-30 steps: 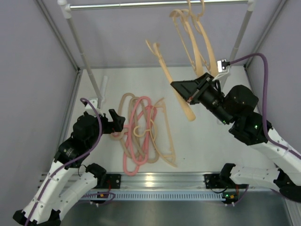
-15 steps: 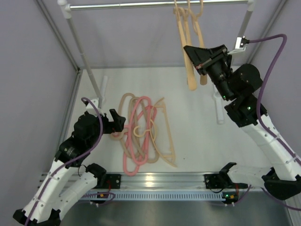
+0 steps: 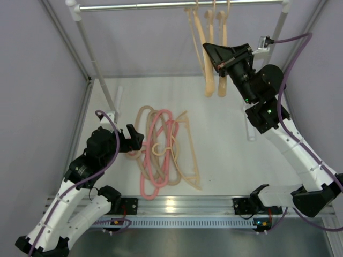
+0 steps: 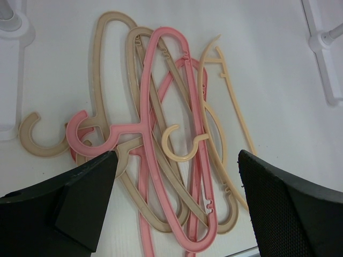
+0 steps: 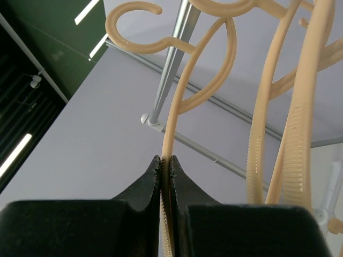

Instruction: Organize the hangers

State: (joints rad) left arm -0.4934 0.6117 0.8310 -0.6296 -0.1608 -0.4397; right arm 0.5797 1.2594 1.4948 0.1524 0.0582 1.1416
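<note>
White tabletop [image 3: 225,155] bore tangled hangers [image 3: 161,154]; left gripper [image 4: 174,160] gaped above them, right gripper [image 5: 165,160] clenched a peach hanger [image 5: 179,104].

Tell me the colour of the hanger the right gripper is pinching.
Pale peach-orange. The hanger shows best in the right wrist view, clamped in the right gripper.

Above the silver base rail [image 3: 177,205], 2 arms [image 3: 299,154] show white links, black joints and purple cables [image 3: 292,36]; left gripper [image 4: 177,160] and right gripper [image 5: 165,160] are black.
</note>
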